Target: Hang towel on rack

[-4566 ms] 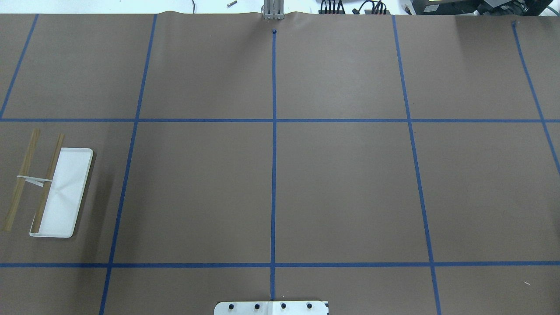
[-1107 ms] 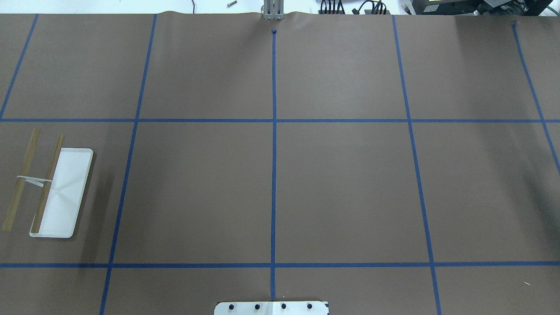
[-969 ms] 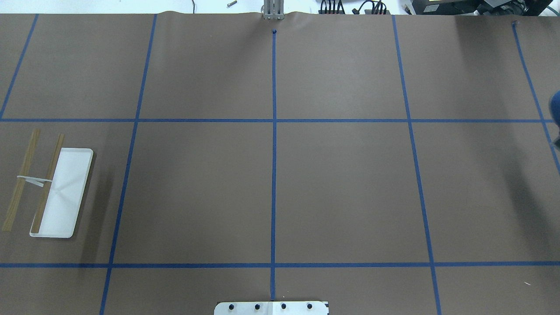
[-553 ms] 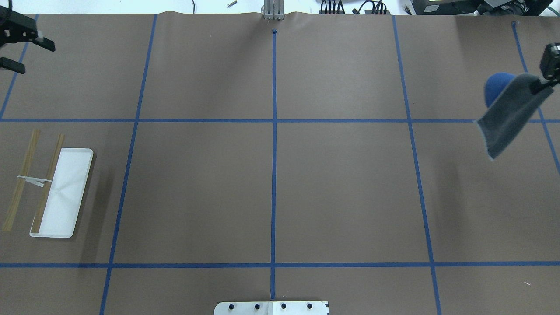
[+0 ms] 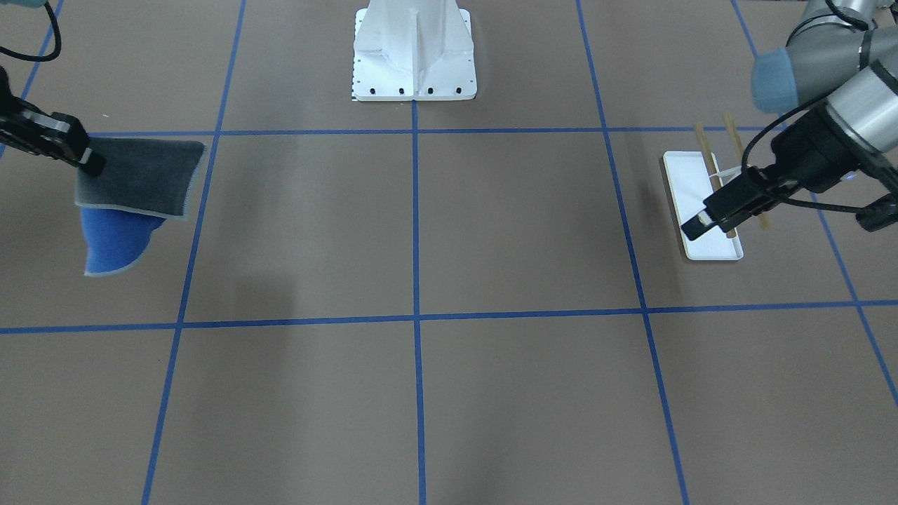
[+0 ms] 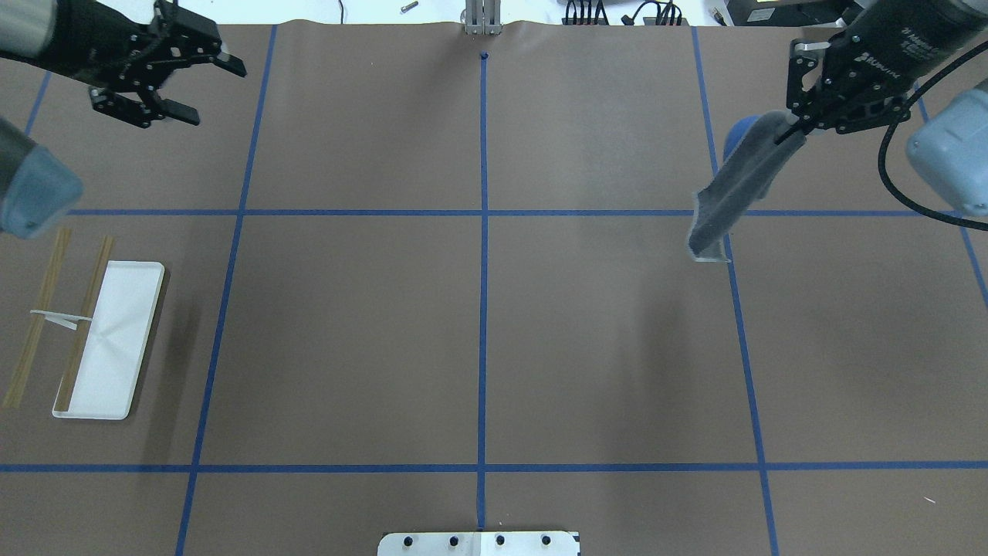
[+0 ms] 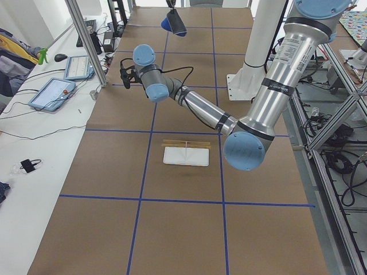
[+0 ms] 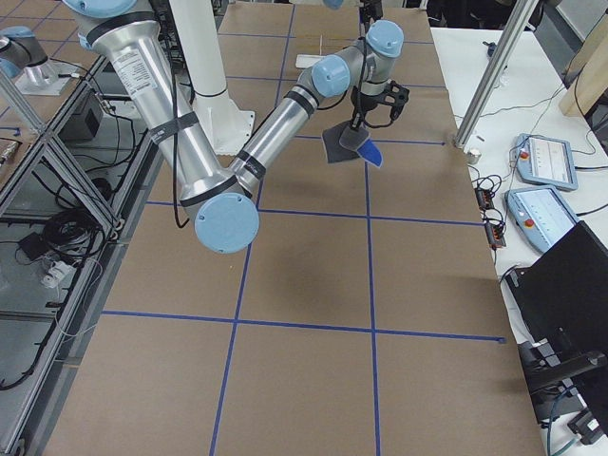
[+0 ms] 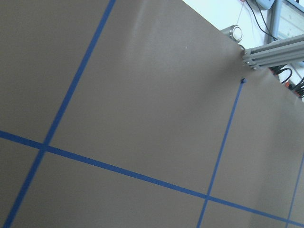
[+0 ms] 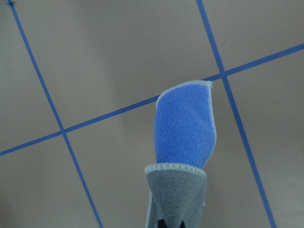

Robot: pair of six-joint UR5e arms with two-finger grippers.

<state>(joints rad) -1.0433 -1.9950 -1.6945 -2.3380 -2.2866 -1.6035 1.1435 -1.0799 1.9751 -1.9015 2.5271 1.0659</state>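
The towel (image 6: 737,185), dark grey with a bright blue fold, hangs from my right gripper (image 6: 795,127) above the table's far right. The gripper is shut on the towel's upper edge. The towel also shows in the front view (image 5: 137,175) and the right wrist view (image 10: 184,130), clear of the table. The rack (image 6: 116,347) stands at the near left, with a white base and two wooden rods, both bare. My left gripper (image 6: 216,95) is open and empty, high over the far left, well away from the rack. In the front view it (image 5: 696,228) overlaps the rack (image 5: 684,179).
The white bolted pedestal (image 5: 414,49) stands at the robot's edge of the table in the middle. Brown paper with a blue tape grid covers the table (image 6: 602,340). Tablets and cables lie on the side bench (image 7: 54,91) past the far edge.
Both arms have come into the overhead view. The right gripper has carried the towel inward from the right edge. The left gripper has moved in from the far-left corner. The rack has not moved.
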